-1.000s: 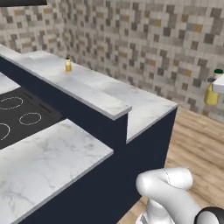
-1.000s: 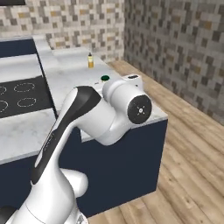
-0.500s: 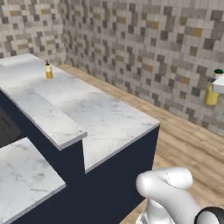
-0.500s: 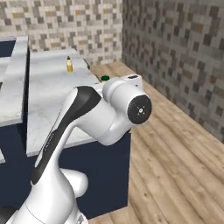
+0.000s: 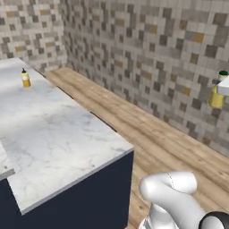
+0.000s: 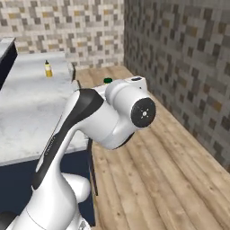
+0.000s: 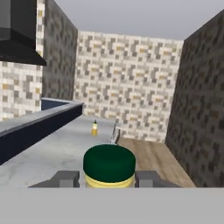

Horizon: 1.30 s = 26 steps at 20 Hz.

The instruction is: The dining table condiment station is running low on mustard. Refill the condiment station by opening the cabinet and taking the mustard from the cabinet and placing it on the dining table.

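Since a second ago the whole view swings: the black hob and raised ledge slide out of frame, which reads as the base driving, not things moving. Now the marble desk [image 5: 58, 138] on its navy base sits lower left in the left base view, wood floor [image 5: 147, 129] and tiled wall [image 5: 147, 49] beyond

- Mustard [image 7: 109, 167]: yellow bottle, dark green cap, upright between the fingers [image 7: 65, 179] in the hand view. Also seen at the right edge of the left base view [image 5: 217, 91], carried high, well apart from the desk. Green cap just peeks over the arm in the right base view [image 6: 108, 81]
- Gripper [image 7: 107, 180]: clenched on the mustard, one finger each side of the body just under the cap
- Far along the desk stands a taller orange-yellow bottle [image 5: 26, 78], also [image 6: 47, 68] and [image 7: 94, 127]. Not the target

Handling, my judgement: small and light, smooth plastic, likely a bit squeezable, so a firm pinch risks denting and slip. Hold on the body below the cap looks sound; keep it upright and set down flat on bare marble, well apart from the other bottle

Step in hand: transport to the desk, placement not yet done
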Tool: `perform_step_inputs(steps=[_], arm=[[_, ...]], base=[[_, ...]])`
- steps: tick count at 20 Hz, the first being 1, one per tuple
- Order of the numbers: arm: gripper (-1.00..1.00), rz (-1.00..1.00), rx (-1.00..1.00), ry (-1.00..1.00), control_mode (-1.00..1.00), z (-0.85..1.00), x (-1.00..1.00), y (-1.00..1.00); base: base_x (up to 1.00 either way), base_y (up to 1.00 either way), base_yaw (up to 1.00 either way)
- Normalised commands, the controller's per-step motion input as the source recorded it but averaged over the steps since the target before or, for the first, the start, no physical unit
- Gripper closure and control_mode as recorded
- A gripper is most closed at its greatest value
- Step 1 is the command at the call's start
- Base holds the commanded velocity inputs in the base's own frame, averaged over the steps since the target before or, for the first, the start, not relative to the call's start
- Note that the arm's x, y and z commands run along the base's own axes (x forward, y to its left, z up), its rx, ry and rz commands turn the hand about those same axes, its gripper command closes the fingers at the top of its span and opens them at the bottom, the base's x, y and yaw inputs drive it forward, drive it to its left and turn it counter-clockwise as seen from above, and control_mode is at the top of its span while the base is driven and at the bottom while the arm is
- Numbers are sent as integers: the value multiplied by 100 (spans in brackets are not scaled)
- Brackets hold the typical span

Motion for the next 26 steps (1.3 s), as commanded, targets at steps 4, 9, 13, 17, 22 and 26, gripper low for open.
perform_step_inputs(steps=[4, 9, 13, 17, 22, 26], arm=[[100, 0, 0, 0, 100, 0, 0, 0], [100, 0, 0, 0, 100, 0, 0, 0], [100, 0, 0, 0, 100, 0, 0, 0], [100, 0, 0, 0, 100, 0, 0, 0], [100, 0, 0, 0, 100, 0, 0, 0], [100, 0, 0, 0, 100, 0, 0, 0]], base=[[64, -100, 18], [78, -100, 20], [97, -98, 28], [100, -58, 39], [100, -25, 55], [100, -37, 56]])
